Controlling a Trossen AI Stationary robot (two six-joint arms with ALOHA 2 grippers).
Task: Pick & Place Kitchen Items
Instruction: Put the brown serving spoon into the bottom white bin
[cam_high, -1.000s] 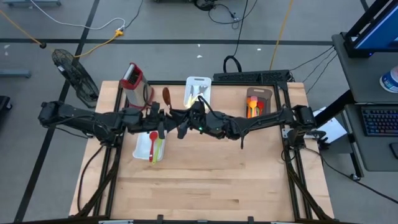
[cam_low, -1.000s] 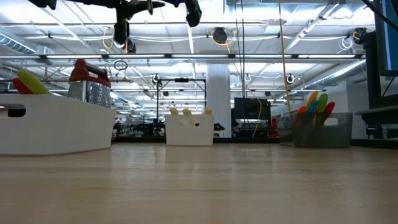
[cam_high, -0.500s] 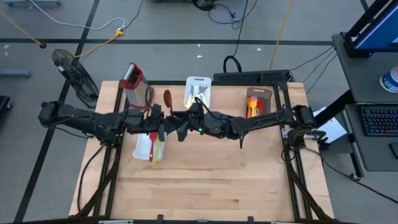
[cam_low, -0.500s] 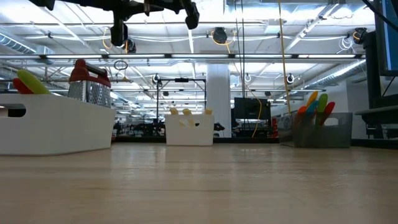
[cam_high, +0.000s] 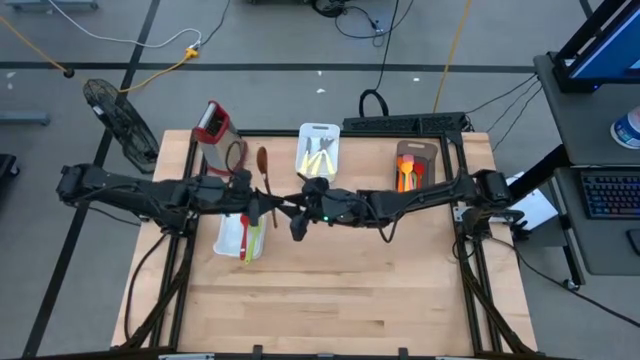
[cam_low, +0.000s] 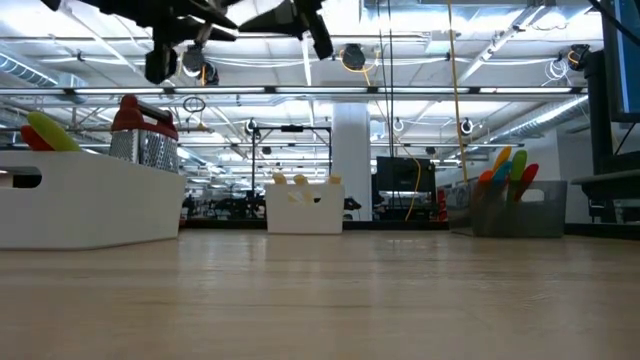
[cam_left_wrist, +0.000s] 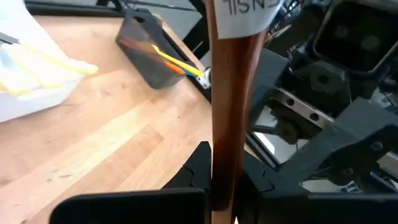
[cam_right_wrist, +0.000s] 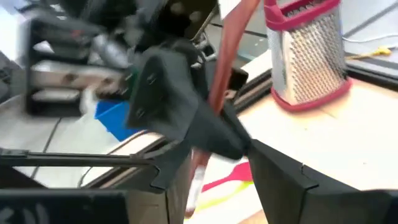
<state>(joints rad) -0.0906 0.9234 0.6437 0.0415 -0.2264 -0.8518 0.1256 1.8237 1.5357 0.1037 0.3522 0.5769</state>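
Left gripper (cam_left_wrist: 225, 186) pinches the long, stiff, light brown wooden spoon (cam_high: 264, 166) mid-handle, right gripper (cam_high: 296, 226) hangs parted, empty.

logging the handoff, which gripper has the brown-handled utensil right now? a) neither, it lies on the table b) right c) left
c: the left gripper has its jaws shut on the brown-handled utensil; the right gripper stands open beside it.
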